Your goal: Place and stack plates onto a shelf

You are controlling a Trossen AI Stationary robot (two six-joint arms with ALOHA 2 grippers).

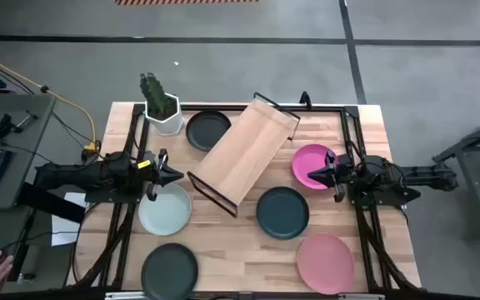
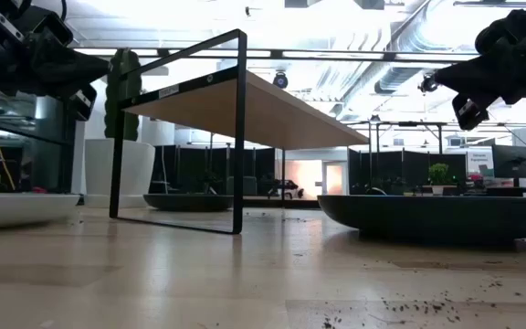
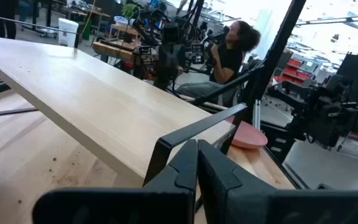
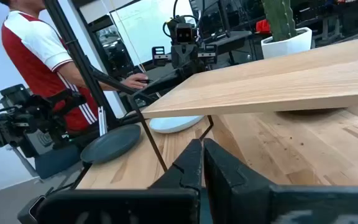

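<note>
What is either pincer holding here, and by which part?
Nothing. The left pincer is shut and empty above the pale mint-white plate; the right pincer is shut and empty over the magenta plate. The shelf is bare.

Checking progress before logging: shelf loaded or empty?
Empty. The shelf board is bare in the high view and left wrist view; all six plates sit on the table, e.g. the magenta plate beside it.

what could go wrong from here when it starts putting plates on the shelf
The shelf sits skewed across the table, so a plate set near an edge might overhang or slip. The cactus pot stands close to the dark plate, so the left end effector might knock it when reaching. Both end effectors, the right end effector too, flank the shelf and could bump its wire legs.
</note>
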